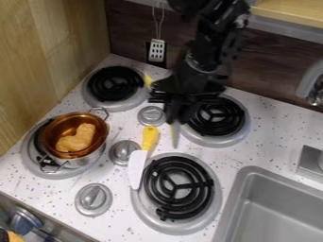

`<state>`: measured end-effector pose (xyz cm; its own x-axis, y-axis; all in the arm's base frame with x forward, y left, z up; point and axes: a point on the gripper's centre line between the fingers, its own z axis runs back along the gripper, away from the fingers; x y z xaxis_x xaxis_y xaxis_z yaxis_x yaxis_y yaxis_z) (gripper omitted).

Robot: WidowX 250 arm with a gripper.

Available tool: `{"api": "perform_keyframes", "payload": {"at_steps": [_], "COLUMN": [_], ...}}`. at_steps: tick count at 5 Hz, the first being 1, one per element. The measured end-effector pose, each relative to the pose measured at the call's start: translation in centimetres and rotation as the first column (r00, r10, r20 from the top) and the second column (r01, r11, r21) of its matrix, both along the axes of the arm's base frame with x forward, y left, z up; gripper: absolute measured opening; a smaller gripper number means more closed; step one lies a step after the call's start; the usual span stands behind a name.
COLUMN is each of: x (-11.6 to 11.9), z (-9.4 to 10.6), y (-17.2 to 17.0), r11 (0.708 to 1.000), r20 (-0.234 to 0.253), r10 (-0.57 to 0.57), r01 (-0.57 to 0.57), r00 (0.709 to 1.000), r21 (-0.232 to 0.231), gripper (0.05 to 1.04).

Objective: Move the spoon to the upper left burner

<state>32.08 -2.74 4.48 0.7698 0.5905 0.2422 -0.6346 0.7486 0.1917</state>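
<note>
Between a knob (124, 152) and the lower right burner's rim (216, 203), the white utensil (137, 166) runs back-to-front, yellow handle (149, 137) rearward; the gripper (176, 118) is nearly closed.

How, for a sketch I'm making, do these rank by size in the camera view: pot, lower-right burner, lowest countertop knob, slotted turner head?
1. Lower-right burner
2. Pot
3. Lowest countertop knob
4. Slotted turner head

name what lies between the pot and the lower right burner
A silver knob, then a white spatula with a yellow handle, in the camera view.
</note>
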Motion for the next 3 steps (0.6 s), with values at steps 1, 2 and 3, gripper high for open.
{"api": "perform_keyframes", "payload": {"at_steps": [1,2,3], "x": [1.2,2.7,3.9], "z": [-0.2,-0.3,-1.6], "y": [2.2,3.4,5.5], "r11": [0.999,0.998,0.998], "r20": [0.072,0.163,0.201], "r10": [-0.019,-0.042,-0.055], "r01": [0.016,0.033,0.046], "r00": [0.997,0.986,0.978], "r21": [0.032,0.059,0.046], "gripper": [0.227,0.227,0.227]}}
